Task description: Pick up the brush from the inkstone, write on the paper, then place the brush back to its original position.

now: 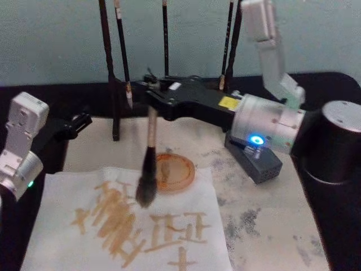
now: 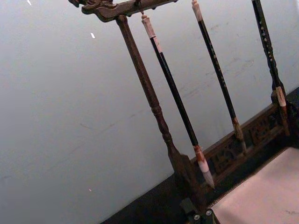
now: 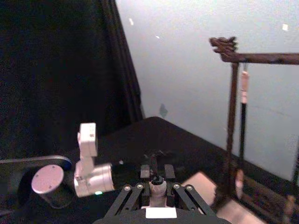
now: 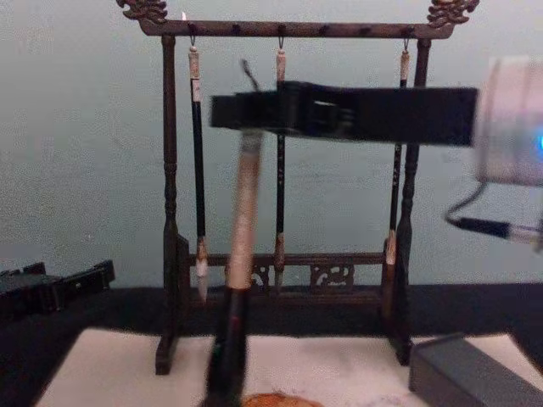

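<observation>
My right gripper reaches in from the right and is shut on the brush at the top of its pale handle. The brush hangs tilted, its bushy dark head over the top edge of the paper, which carries brown written strokes. I cannot tell whether the bristles touch the sheet. The inkstone, a round orange-brown dish, lies just right of the brush head. The chest view shows the right gripper with the brush under it. My left gripper is parked at the left, beside the mat.
A dark wooden brush rack with thin hanging brushes stands behind the mat. A dark grey box sits under my right arm's wrist. The pale mat right of the paper is speckled with ink.
</observation>
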Robot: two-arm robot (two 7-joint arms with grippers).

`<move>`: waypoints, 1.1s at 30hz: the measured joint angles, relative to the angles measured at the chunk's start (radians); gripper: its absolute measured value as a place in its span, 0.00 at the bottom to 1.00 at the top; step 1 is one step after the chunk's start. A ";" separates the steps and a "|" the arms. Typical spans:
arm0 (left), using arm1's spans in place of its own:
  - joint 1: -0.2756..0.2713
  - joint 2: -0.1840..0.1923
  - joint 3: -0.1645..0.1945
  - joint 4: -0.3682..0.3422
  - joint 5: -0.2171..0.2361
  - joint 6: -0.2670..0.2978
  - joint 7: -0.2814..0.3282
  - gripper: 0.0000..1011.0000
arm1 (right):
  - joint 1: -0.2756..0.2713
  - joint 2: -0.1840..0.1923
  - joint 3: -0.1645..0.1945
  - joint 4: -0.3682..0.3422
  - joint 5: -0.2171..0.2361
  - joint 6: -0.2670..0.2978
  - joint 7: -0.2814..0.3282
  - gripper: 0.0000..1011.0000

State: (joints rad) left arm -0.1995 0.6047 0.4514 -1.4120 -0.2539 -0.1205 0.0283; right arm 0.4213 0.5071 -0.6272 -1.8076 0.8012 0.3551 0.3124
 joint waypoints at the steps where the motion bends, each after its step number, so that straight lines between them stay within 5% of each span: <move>1: 0.000 0.000 0.000 0.000 0.000 0.000 0.000 0.99 | 0.014 -0.014 -0.011 0.012 -0.003 0.000 0.006 0.18; 9: 0.000 0.000 0.000 0.000 0.000 0.000 0.000 0.99 | 0.062 -0.086 -0.068 0.091 -0.011 0.000 0.045 0.18; 15: 0.000 0.000 0.000 0.000 0.000 0.000 0.000 0.99 | 0.072 -0.105 -0.094 0.123 -0.012 0.001 0.064 0.18; 33: 0.000 0.000 0.000 0.000 0.000 0.000 0.000 0.99 | -0.009 -0.031 -0.051 0.077 0.007 0.003 0.023 0.18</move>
State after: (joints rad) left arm -0.1996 0.6046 0.4514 -1.4120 -0.2539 -0.1205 0.0283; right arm 0.4122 0.4764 -0.6786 -1.7306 0.8087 0.3577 0.3355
